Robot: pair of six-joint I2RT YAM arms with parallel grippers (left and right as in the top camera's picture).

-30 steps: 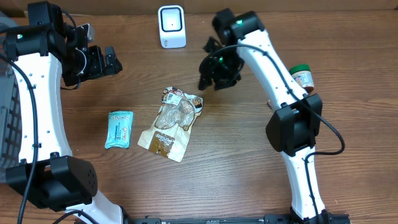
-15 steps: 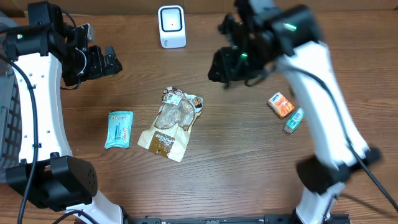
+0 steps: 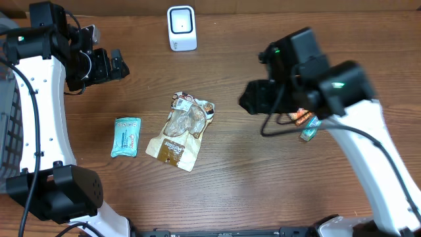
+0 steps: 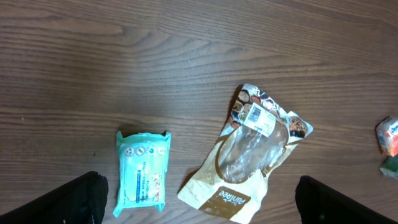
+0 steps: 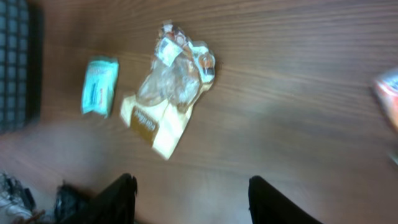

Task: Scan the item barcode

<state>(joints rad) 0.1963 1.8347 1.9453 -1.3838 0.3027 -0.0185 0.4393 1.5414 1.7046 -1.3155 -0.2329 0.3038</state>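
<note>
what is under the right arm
An orange packet and a teal item poke out beneath the right arm; the arm covers part of both, and no barcode shows.

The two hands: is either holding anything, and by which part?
Nothing is held. The left hand and the right hand are both open and empty; the brown pouch lies free on the table.

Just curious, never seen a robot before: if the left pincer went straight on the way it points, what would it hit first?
Maybe the bare table, maybe the tan pouch: depth is unclear ahead of the open left pincer, so I can't tell which comes first. The teal packet is off to the side.
</note>
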